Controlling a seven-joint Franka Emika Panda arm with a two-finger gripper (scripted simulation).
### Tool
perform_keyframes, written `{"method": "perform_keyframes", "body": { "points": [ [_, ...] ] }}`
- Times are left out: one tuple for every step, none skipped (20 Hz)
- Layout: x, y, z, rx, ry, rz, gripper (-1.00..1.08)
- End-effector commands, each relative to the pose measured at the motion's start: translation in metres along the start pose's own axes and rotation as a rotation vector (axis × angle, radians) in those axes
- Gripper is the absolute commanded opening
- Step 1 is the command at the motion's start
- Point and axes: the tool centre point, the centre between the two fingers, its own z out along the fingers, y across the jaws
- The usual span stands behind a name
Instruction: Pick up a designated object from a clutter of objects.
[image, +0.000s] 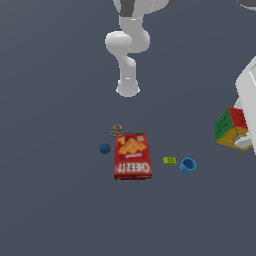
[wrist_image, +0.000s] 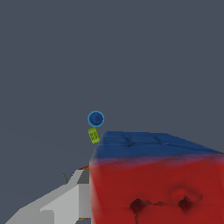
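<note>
Gripping: white gripper (image: 244, 142) clamped on small red, green and yellow-orange puzzle cube (image: 231, 128), raised.
Resting: red cracker box (image: 132, 156), blue ball (image: 104, 148), blue cup (image: 188, 165).

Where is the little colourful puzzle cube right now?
The puzzle cube is at the far right of the exterior view, held by the gripper, apart from the blue cup and green block. It fills the wrist view's foreground.
</note>
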Motion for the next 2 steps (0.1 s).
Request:
{"method": "perform_keyframes", "body": {
  "points": [
    [0.0004, 0.0007, -0.0023, -0.002, 0.001, 0.000, -1.00],
    [0.0004, 0.0008, -0.0024, -0.002, 0.001, 0.000, -1.00]
  ]
}}
